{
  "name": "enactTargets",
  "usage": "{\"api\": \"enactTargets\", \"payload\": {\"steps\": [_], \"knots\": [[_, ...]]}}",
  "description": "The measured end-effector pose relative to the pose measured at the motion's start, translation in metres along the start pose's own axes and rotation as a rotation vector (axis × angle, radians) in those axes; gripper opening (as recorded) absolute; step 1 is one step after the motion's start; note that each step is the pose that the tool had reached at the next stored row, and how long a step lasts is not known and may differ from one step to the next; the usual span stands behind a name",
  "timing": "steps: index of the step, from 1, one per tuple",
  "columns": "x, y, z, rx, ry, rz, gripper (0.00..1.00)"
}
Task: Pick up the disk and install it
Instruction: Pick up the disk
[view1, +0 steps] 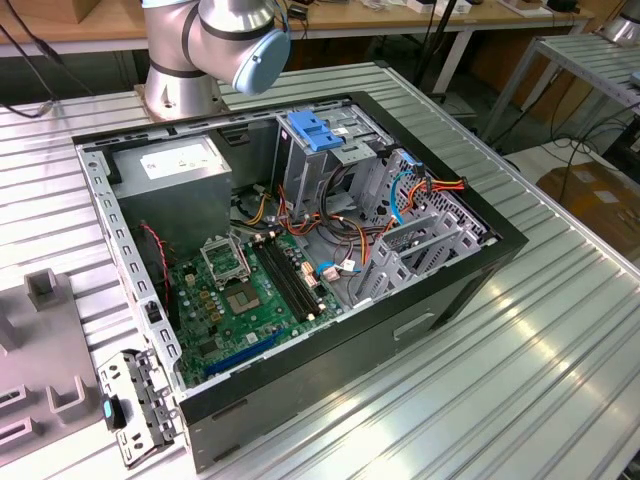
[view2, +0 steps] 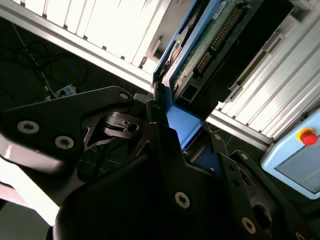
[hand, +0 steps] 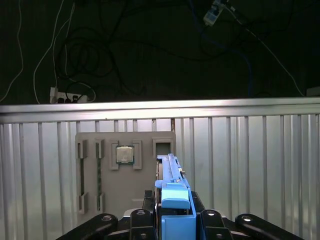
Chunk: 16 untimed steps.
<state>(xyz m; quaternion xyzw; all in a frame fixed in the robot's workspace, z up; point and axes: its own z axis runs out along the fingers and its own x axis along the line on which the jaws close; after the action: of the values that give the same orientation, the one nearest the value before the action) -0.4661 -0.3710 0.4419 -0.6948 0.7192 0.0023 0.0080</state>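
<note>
You have the disk (hand: 171, 172) clamped on edge in the gripper (hand: 172, 225), blue rail along its narrow side, jutting toward the gripper's twelve o'clock, its green circuit-board face showing in the second wrist view.

**No readable text anywhere**

White sticker (view1: 178, 160) on top of large grey power-supply box (view1: 195, 205), in a corner of open black computer case (view1: 330, 372): print too small to read. Square silver chip (hand: 125, 154) on flat grey fixture plate (hand: 127, 187): markings not legible. Green board face of silver-grey metal disk with blue side rails (view2: 202, 42): nothing readable.
</note>
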Motion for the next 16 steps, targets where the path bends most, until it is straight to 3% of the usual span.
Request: {"api": "enactTargets", "payload": {"steps": [14, 16], "knots": [[-0.0002, -0.0002, -0.0161, -0.0008, 0.0004, 0.0, 0.37], [-0.0003, -0.0002, -0.0212, -0.0014, 0.0004, 0.0, 0.37]]}}
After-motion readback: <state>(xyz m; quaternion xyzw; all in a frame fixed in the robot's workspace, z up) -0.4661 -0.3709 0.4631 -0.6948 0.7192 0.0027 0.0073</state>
